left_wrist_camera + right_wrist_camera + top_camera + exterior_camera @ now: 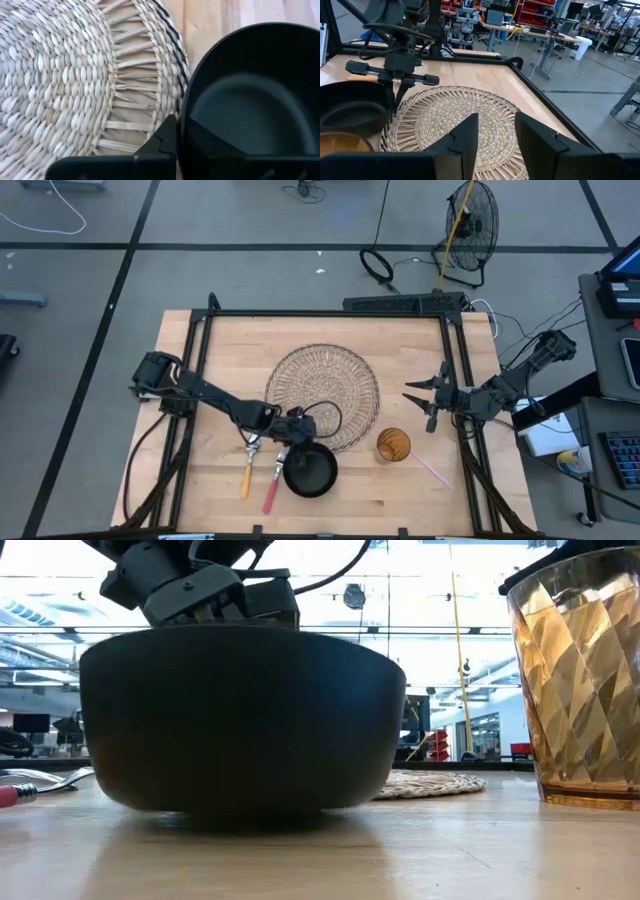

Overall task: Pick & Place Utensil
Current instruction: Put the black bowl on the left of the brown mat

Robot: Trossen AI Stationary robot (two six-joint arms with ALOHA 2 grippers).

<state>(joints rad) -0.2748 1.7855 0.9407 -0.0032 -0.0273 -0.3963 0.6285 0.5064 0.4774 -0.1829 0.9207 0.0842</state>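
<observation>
A black bowl [310,471] stands on the table just near of the round woven placemat [325,393]. My left gripper [296,440] is at the bowl's left far rim, shut on it. Left of the bowl lie two utensils, one with an orange handle [246,476] and one with a pink handle [271,490]; the low view shows the fork's tines [55,778]. An amber glass [393,445] stands right of the bowl. My right gripper [424,397] hovers open at the placemat's right edge [470,112], touching nothing. My left gripper holds the black bowl by its rim [183,102] on the side toward the placemat. One finger [207,145] is inside the bowl and the other [162,142] outside it. The fingers come down from above, slanting from the left. The bowl's base [240,805] sits on the table.
A thin pink stick [435,472] lies near the table's right near corner. A black frame [330,313] runs along the table's far and side edges. Bare wood [400,500] lies near of the glass. Beyond the table stand a fan [468,225] and cables.
</observation>
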